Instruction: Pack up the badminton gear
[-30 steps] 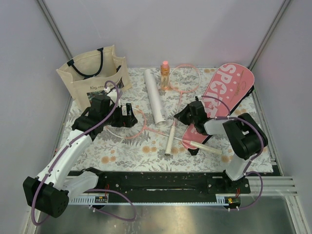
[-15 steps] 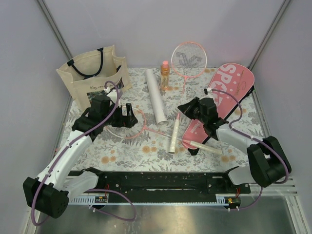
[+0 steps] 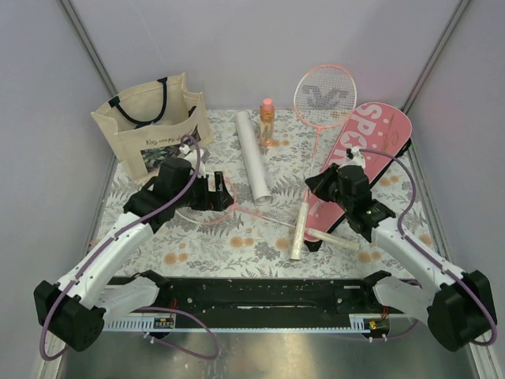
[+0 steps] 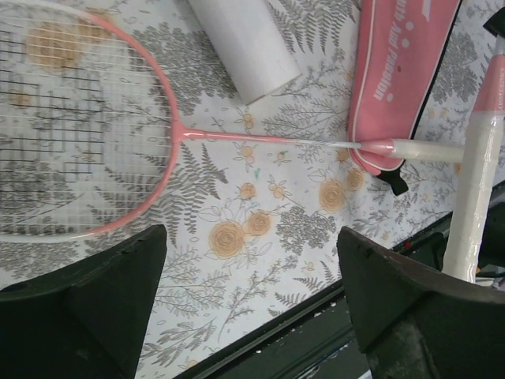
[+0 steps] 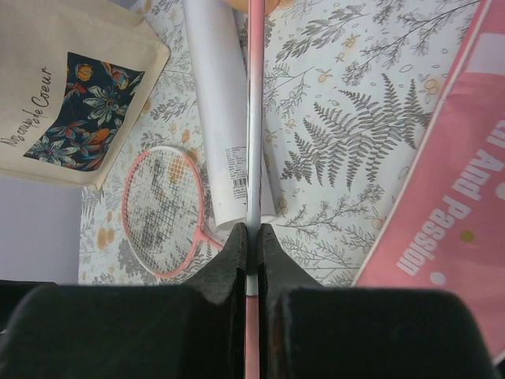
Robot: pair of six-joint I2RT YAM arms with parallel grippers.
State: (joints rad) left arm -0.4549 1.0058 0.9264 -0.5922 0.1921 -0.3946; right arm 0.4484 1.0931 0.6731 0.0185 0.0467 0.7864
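Note:
My right gripper [image 3: 315, 190] is shut on the thin shaft of one pink-framed racket [image 3: 324, 96] and holds it tilted up; its head stands high at the back and its white handle [image 3: 299, 235] hangs low toward the front. In the right wrist view the fingers [image 5: 237, 249] pinch the shaft [image 5: 254, 118]. The second racket [image 4: 71, 118] lies flat on the mat, its white handle [image 4: 426, 150] resting on the pink "SPORT" cover [image 3: 371, 154]. My left gripper [image 3: 219, 192] is open and empty above its head. The white tube [image 3: 252, 154] lies between the arms.
A beige tote bag [image 3: 150, 122] stands at the back left. An orange bottle [image 3: 267, 122] with a pink cap stands just right of the tube's back end. The black rail [image 3: 252, 292] runs along the mat's near edge. Grey walls close in the left, right and back.
My right arm has lifted its racket off the mat and swung it right, so the head now stands high at the back. My left gripper has shifted slightly right, still open.

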